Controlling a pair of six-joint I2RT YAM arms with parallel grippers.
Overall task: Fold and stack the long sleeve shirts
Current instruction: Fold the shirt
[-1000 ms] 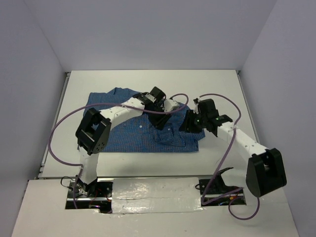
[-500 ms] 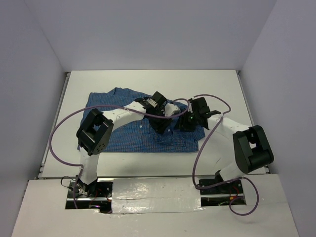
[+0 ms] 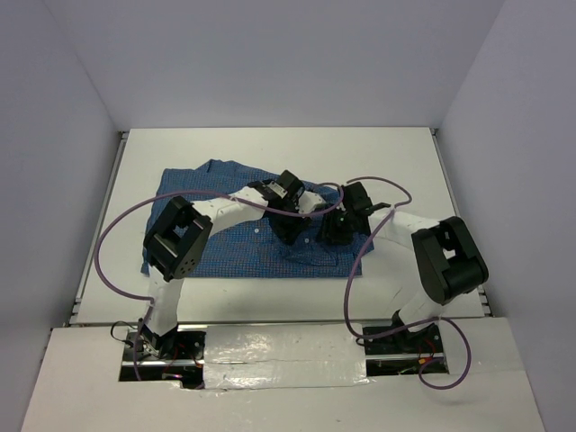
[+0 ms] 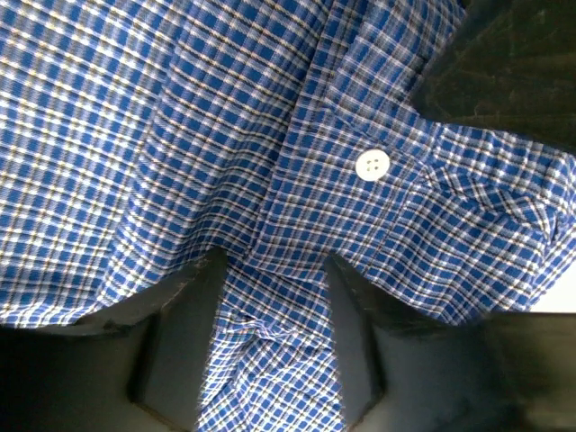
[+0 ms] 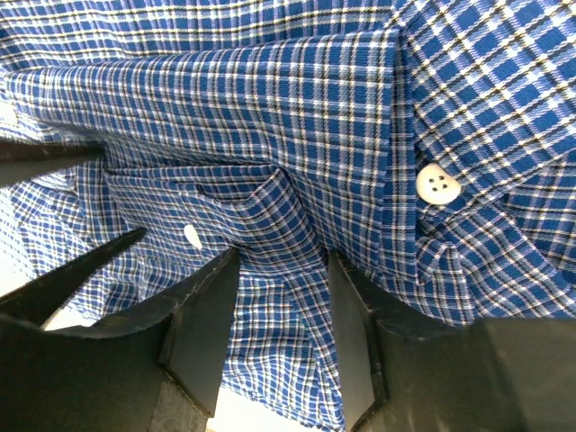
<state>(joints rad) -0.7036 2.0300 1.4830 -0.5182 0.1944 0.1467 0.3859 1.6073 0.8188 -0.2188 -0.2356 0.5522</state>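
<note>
One blue checked long sleeve shirt (image 3: 225, 236) lies on the white tabletop (image 3: 270, 148), left of centre, as two robot arms meet over its right-hand part. The left fingers (image 4: 180, 342) and the right fingers (image 5: 202, 324) are each pressed into the cloth close to one another. Each pair is still about half open, closing on the fabric between its fingers.

From above, the shirt reads as a rough rectangle with no sleeve trailing out over the tabletop, so the sleeves appear to be tucked in and the folding looks partly done. The cloth around both grippers is rumpled, and the right edge sits uneven. By this reading, at least one more fold across the body is left, then the smoothing and the stacking.

The count is short: one shirt, the only garment in sight, so no pile exists for it to join. There are two arms, each with two fingers. One white four-hole button (image 4: 372, 165) shows in the left wrist view. In the right wrist view there is another button (image 5: 438, 184), and a third one seen edge-on (image 5: 193, 237).
</note>
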